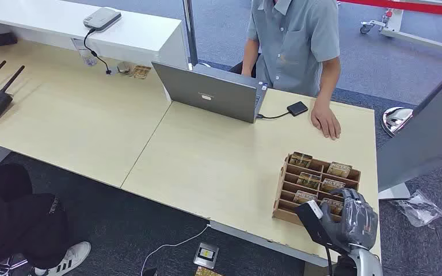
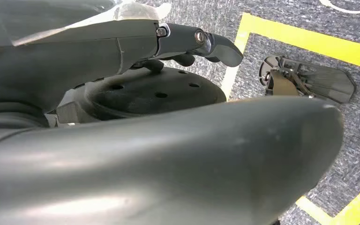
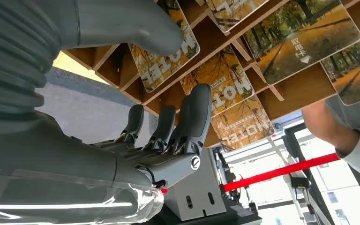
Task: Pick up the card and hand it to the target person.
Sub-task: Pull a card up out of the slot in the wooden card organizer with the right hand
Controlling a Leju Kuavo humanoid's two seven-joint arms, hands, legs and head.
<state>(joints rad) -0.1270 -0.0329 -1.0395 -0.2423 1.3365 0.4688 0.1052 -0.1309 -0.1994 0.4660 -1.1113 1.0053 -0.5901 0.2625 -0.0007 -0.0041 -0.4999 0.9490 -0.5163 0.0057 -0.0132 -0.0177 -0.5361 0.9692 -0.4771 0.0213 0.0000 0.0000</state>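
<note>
Card [image 1: 329, 203] sits in wooden rack [image 1: 284, 190], near-right slot, desk's right end. Thin, stiff, glossy; likely light and slippery. Best pinched by its exposed upper edge. Right hand [image 1: 354, 217] hovers at the rack, fingers [image 3: 194, 117] apart, holding nothing. Left hand [image 2: 168, 154] hangs over floor; its state unclear.
</note>
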